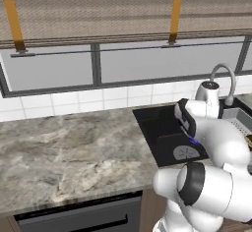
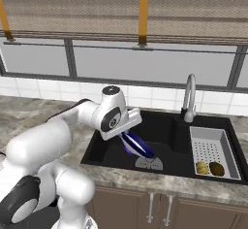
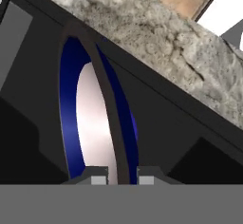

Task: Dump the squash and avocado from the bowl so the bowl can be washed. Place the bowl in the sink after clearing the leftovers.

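The bowl, dark blue with a white inside, hangs tilted on edge low inside the black sink, just above the round grey drain. My gripper is shut on the bowl's rim. In the hand view the rim of the bowl runs up from between my fingertips, where the gripper pinches it. The bowl holds no food. The yellowish squash and the darker avocado lie side by side at the near end of the light grey perforated tray. A blue sliver of the bowl peeks out behind my arm.
The chrome gooseneck faucet stands at the sink's back edge, between basin and tray. Grey marble counter stretches left of the sink. A window and tiled backsplash run along the back wall.
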Controlling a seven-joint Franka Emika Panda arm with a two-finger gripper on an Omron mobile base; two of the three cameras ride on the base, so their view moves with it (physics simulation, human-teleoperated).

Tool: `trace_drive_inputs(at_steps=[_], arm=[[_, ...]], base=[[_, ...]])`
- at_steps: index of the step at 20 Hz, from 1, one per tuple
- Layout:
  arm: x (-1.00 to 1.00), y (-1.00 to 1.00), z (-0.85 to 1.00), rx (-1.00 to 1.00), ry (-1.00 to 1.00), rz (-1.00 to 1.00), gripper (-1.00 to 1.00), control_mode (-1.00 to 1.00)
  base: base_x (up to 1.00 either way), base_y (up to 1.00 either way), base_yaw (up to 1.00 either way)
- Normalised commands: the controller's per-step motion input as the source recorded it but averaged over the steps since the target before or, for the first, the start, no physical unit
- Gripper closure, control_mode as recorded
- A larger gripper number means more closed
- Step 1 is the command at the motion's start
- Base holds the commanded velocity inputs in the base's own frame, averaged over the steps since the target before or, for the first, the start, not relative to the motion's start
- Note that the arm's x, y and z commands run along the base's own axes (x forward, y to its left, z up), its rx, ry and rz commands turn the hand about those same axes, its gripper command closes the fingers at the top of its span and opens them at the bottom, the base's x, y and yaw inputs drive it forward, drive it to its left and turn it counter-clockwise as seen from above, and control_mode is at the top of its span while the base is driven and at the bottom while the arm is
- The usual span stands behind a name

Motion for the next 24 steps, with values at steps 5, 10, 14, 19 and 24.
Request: trace_drive_inputs(at_steps=[5,10,14,19,24], arm=[[0.56,-0.12,-0.26,0.00,0.00,0.00,1.00,-1.00],[0.42,-0.32,-0.30,0.00,0.05,-0.05,1.00,-1.00],[0.17,-0.48,-0.63,0.00,0.14,-0.12,1.00,-1.00],[0.10,-0.01,-0.40,-0.02,0.01,-0.11,1.00,-1.00],[0.11,0.00,-0.12,-0.01,0.02,-0.01,1.00,-1.00]], base=[[0.00,0.00,0.00],[0.00,0.00,0.00],[0.00,0.00,0.00],[0.00,0.00,0.00],[0.00,0.00,0.00]])
